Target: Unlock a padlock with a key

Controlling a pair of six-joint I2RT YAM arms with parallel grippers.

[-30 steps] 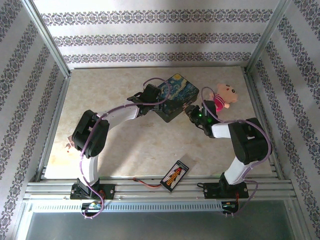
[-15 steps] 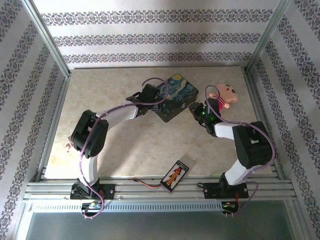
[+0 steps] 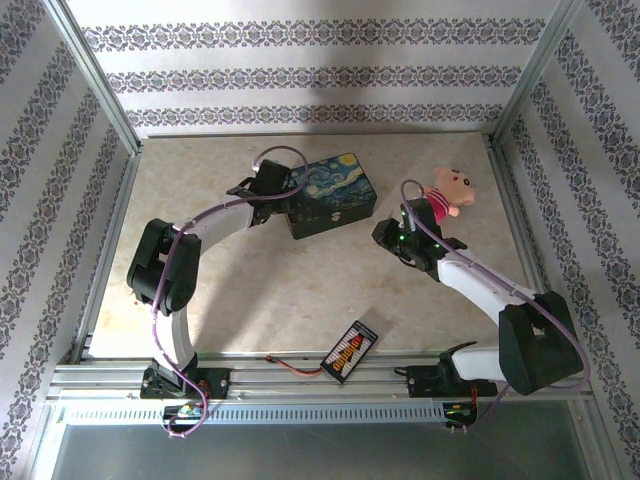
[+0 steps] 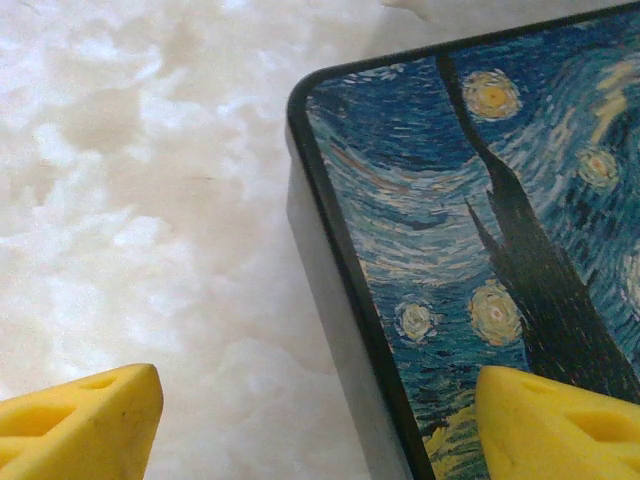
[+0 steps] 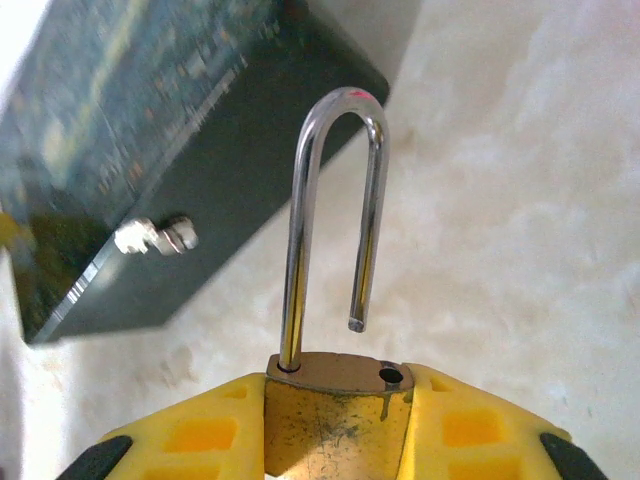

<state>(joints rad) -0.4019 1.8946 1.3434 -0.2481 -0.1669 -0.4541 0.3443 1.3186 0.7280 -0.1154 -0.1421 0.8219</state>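
There's the padlock (image 5: 335, 420), pinched by its brass body between the yellow fingers of the right claw (image 5: 335, 400), with the shackle (image 5: 297, 240) pointing up and away. One leg sits in the body and the other hangs free above its hole, so it looks sprung.

It reads as a small, solid lump of metal: rigid, dense for its size, nothing to crush. The flat brass sides look smooth, so I'd call them slippery. Gripping across them, low on the body, seems the right hold and leaves the shackle free to swing. That loose shackle is the part likely to flop or catch.

Just beyond stands the Starry Night box (image 5: 120, 150), its little silver latch (image 5: 155, 236) facing the lock. Over there the left claw (image 4: 320, 420) is spread wide astride the box's corner, one finger over the lid and one over the tabletop (image 4: 120, 200), gripping nothing.

As for room to move, the plush doll (image 3: 447, 192) sits close behind the right arm and the box is near in front. A black strip (image 3: 349, 350) lies by the near rail, and the middle of the tabletop is open.
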